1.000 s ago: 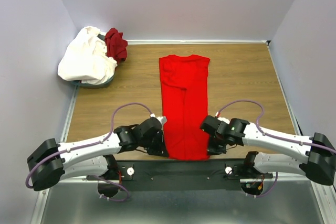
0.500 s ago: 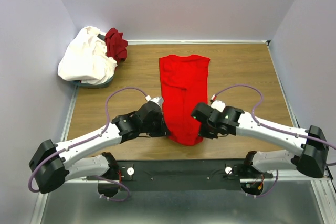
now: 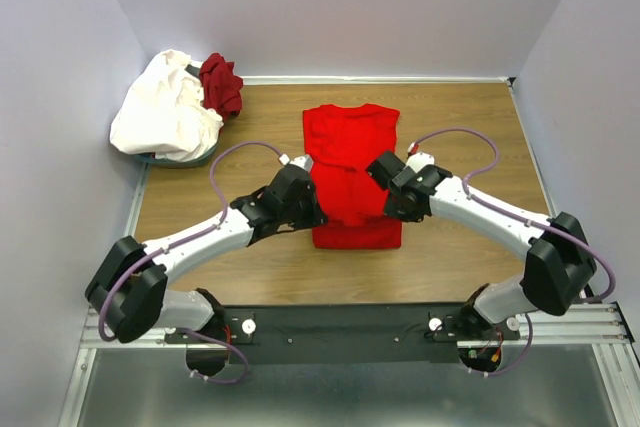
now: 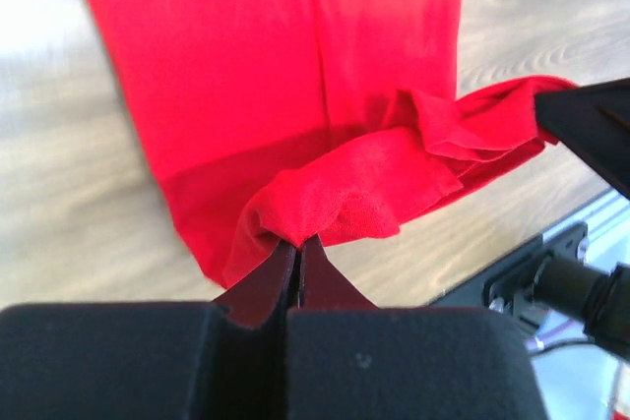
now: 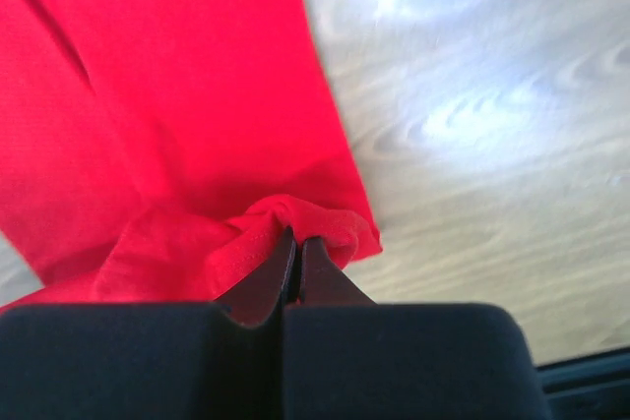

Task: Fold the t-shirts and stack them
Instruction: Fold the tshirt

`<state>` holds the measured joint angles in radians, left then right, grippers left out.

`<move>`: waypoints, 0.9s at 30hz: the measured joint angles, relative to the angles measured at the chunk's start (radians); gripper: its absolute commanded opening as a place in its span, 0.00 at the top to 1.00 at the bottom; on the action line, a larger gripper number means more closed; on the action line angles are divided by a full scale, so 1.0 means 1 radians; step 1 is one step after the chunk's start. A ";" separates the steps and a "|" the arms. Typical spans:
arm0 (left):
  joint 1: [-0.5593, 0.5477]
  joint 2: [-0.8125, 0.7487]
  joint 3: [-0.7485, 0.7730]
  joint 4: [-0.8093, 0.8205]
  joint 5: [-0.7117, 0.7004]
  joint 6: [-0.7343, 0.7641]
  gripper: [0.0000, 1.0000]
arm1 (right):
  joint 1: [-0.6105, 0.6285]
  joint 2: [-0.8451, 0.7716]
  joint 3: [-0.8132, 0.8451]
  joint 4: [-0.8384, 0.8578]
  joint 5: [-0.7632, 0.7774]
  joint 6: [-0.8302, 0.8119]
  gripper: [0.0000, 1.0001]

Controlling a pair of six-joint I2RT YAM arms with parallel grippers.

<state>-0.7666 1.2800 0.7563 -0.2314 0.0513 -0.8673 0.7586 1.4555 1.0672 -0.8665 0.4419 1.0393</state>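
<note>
Cloth governs this job: the bright red t-shirt (image 3: 350,142) lies lengthwise at the centre of the top view, collar toward the upper edge, with its lower hem raised and doubled over the body. It looks light, thin and limp, so I judge it will sag and crease between grips rather than hold a straight line. The sensible holds are the two hem corners, drawn evenly. The left gripper (image 4: 298,246) has its jaws pinched tight on a bunched fold of hem at the shirt's left side in the frame. The right gripper (image 5: 295,241) is clamped the same way on the hem corner at the right side, and slack fabric droops between them. The white t-shirt (image 3: 165,112) and the maroon t-shirt (image 3: 220,82) sit crumpled in the upper left, heaped on a dark bin (image 3: 182,159), well apart from the red one. The table (image 3: 470,137) is smooth wood grain, probably letting cloth slide easily, and plain pale walls (image 3: 340,7) close it in on three sides.
</note>
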 measured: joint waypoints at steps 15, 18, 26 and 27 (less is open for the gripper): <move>0.107 0.211 0.130 0.084 -0.015 0.099 1.00 | -0.153 0.217 0.174 0.121 0.018 -0.216 1.00; 0.126 0.240 0.153 0.086 -0.025 0.111 1.00 | -0.172 0.258 0.215 0.134 0.018 -0.250 0.99; 0.182 0.338 0.243 0.094 -0.038 0.139 1.00 | -0.193 0.356 0.293 0.163 0.016 -0.312 0.99; 0.187 0.351 0.252 0.095 -0.038 0.143 1.00 | -0.195 0.367 0.298 0.166 0.016 -0.318 0.99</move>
<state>-0.5797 1.6314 1.0080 -0.1368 0.0135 -0.7242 0.5640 1.8229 1.3651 -0.7006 0.4583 0.7216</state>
